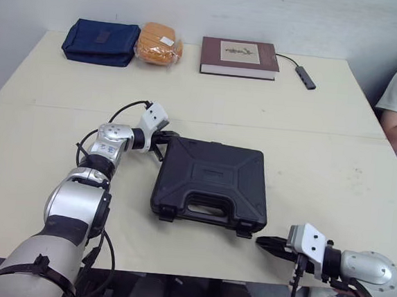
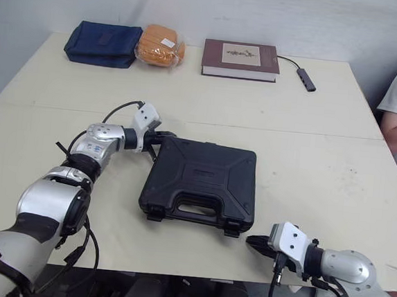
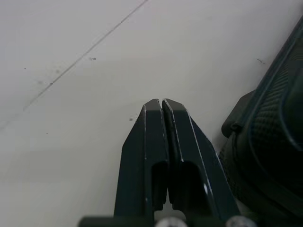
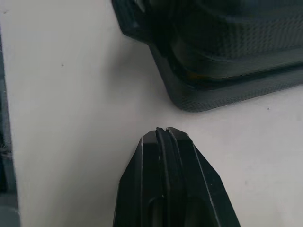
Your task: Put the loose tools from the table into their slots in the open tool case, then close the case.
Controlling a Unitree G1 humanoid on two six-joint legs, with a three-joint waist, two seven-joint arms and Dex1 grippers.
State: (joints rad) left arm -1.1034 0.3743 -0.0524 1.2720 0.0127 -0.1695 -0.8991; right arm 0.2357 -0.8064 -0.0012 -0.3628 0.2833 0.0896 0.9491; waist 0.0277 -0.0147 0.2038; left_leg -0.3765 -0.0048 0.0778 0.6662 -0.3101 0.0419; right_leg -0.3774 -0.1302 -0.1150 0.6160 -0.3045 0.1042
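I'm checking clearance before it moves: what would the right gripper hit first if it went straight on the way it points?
Probably the closed black plastic tool case: the shut right gripper points at its near corner across bare beige table, though depth is unclear.

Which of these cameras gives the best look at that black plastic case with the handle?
The left eye view: the whole closed tool case lies in it, seen from above, with its handle side toward the robot. The right eye view shows much the same. Each wrist view shows one textured corner of it, close up.
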